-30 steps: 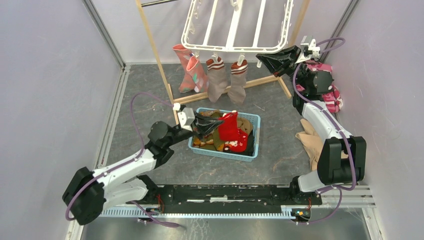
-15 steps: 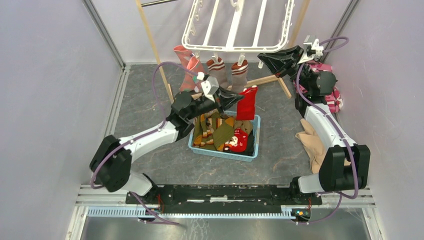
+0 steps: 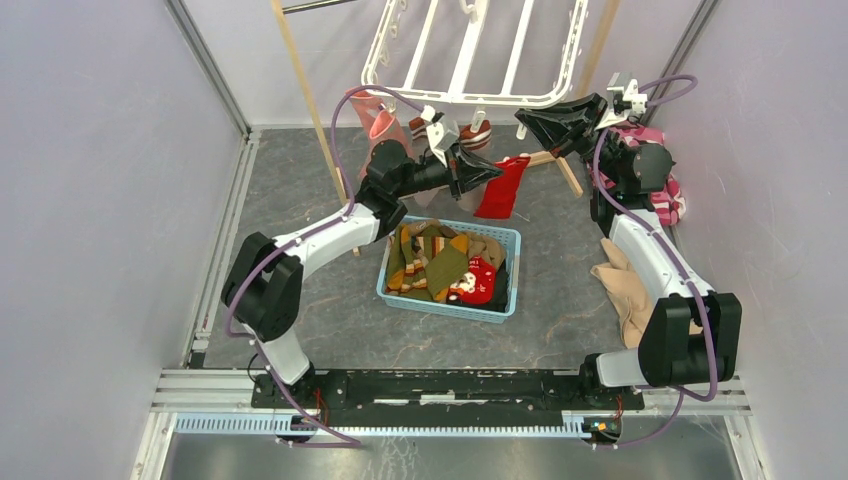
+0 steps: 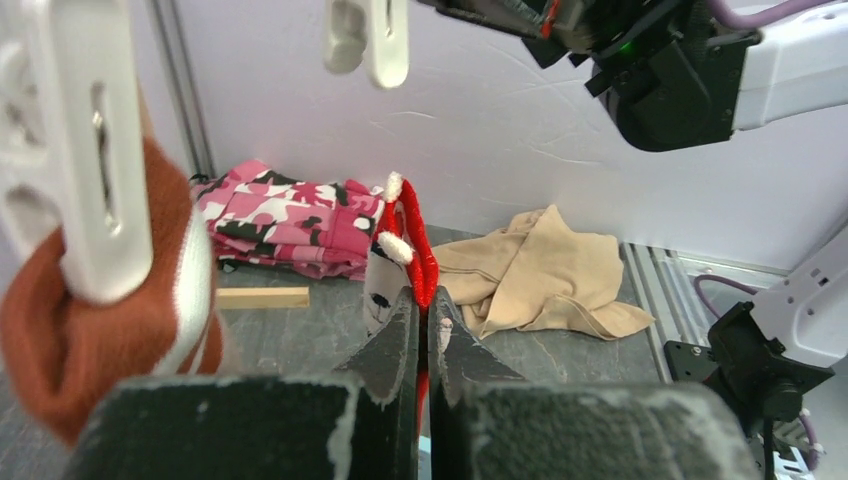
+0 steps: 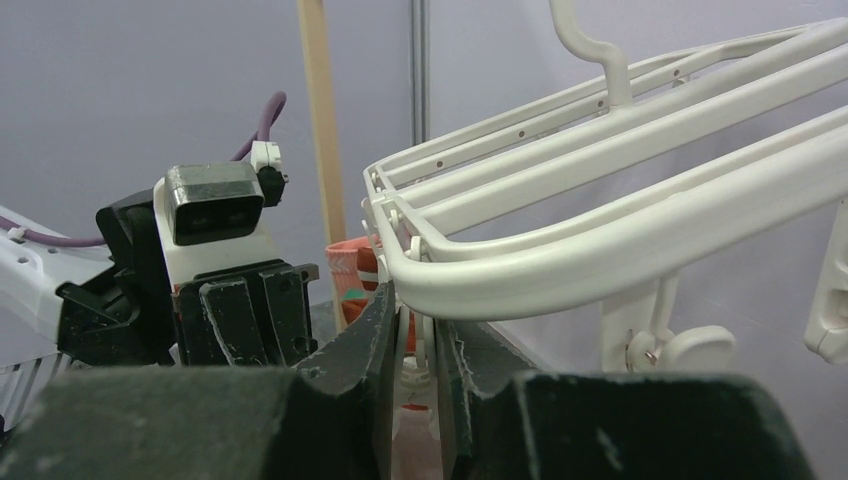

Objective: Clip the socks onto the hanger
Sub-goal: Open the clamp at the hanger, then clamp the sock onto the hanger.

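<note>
Height explains the left arm's long reach. The left fingers (image 4: 392, 350) are clenched on one edge of a red sock (image 3: 499, 188) and hold it up off the bench (image 3: 290, 170). The sock sits just below the front rim of the hanger (image 3: 455, 99), where a free clip (image 4: 368, 35) dangles above it. Gripping by the edge leaves most of the sock loose, which looks meant to offer that end to a clip.

The right fingers (image 5: 365, 340) sit under the rim at the hanger's front right corner, drawn nearly together. They appear to pinch a small white corner clip (image 5: 414, 374), probably to squeeze it open, though little of it shows. Holding that corner would also steady the hanger, which appears to hang from a wooden frame (image 3: 305, 100).

The red sock's long axis runs close to vertical, leaning a little. Its gripped end points up toward the rim and the right fingers, and its free end droops toward the blue basket (image 3: 440, 304) of more laundry. Beside it, a pink sock (image 3: 379, 127) and a brown sock (image 4: 60, 350) hang from clips with their long axes straight down.
</note>
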Robot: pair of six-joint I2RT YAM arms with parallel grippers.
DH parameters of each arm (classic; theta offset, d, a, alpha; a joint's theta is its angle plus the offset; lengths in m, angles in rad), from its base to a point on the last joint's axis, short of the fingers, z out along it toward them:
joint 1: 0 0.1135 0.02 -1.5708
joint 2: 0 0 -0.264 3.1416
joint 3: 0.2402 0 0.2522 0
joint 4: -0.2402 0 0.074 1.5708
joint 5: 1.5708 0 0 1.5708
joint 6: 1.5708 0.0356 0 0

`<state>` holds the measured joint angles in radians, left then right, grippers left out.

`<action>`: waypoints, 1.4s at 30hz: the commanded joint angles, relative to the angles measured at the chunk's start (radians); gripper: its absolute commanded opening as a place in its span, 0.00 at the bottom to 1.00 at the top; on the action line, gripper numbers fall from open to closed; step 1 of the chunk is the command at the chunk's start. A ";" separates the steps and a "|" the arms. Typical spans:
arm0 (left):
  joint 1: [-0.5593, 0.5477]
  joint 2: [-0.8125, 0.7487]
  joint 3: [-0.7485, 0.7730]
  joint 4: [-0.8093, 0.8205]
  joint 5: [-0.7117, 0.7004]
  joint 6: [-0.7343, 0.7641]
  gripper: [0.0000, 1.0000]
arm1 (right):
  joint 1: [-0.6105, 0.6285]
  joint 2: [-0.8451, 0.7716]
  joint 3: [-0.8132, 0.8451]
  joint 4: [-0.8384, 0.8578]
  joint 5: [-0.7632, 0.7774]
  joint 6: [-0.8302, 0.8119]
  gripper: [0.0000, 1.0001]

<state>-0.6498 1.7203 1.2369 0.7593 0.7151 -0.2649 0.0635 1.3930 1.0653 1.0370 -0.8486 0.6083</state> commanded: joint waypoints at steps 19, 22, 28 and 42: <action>0.036 0.072 0.239 -0.047 0.157 0.019 0.02 | 0.006 -0.023 -0.007 0.070 -0.038 0.039 0.00; 0.035 0.073 0.249 -0.051 0.160 0.019 0.02 | 0.006 -0.023 -0.006 0.071 -0.038 0.040 0.00; 0.036 0.065 0.254 -0.051 0.171 0.017 0.02 | 0.007 -0.020 -0.004 0.070 -0.039 0.039 0.00; 0.051 0.067 0.295 -0.047 0.163 -0.022 0.02 | 0.015 -0.015 0.000 0.072 -0.051 0.034 0.00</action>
<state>-0.6106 1.7817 1.4700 0.6926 0.8749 -0.2653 0.0708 1.3930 1.0557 1.0534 -0.8684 0.6312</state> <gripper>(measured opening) 0.043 0.209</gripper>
